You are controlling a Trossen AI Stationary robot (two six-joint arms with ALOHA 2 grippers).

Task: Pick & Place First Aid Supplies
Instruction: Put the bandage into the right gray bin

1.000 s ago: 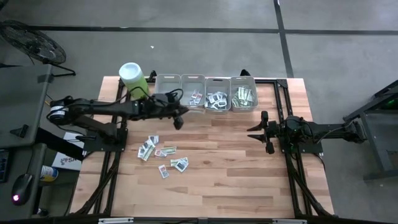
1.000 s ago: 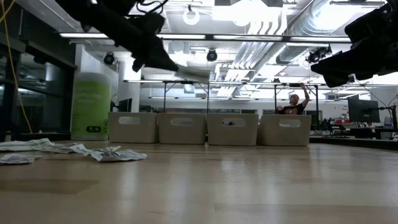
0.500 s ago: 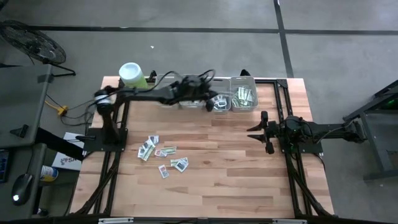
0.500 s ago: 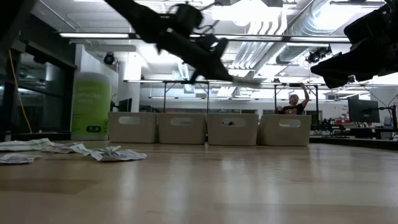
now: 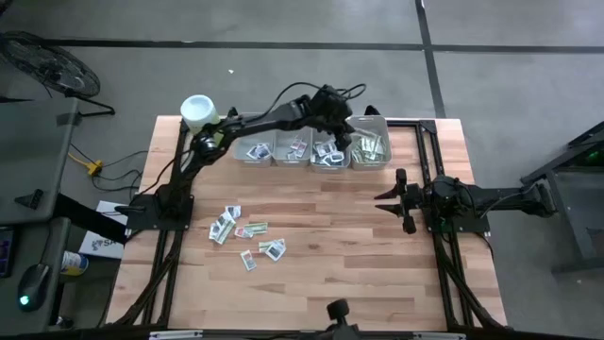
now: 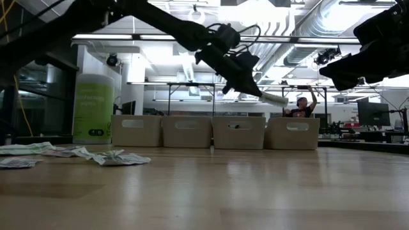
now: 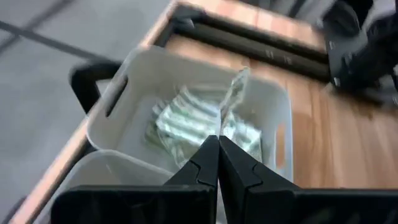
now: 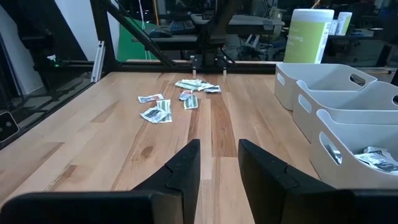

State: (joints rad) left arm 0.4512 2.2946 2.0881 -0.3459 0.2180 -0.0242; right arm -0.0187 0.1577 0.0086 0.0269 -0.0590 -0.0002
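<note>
On the near part of the wooden table [image 5: 330, 264], toward its left side, a scatter of loose packets [image 5: 245, 231] lies flat on the boards, squarish white ones mixed with green-and-white strips. Farther back on the right side, the right gripper [image 5: 391, 200] waits above the bare table, its jaws parted with nothing between them. At the far edge stands a row of four grey bins [image 5: 311, 142], with a lime-green canister [image 5: 200, 115] at the row's left end. The left gripper [image 5: 345, 134] reaches over the rightmost bin [image 7: 273, 106], its jaws pinched tight on a green-and-white strip [image 7: 231, 99] that hangs above the green packets already piled inside. Beyond the table a person [image 6: 301, 106] stands with an arm raised.
</note>
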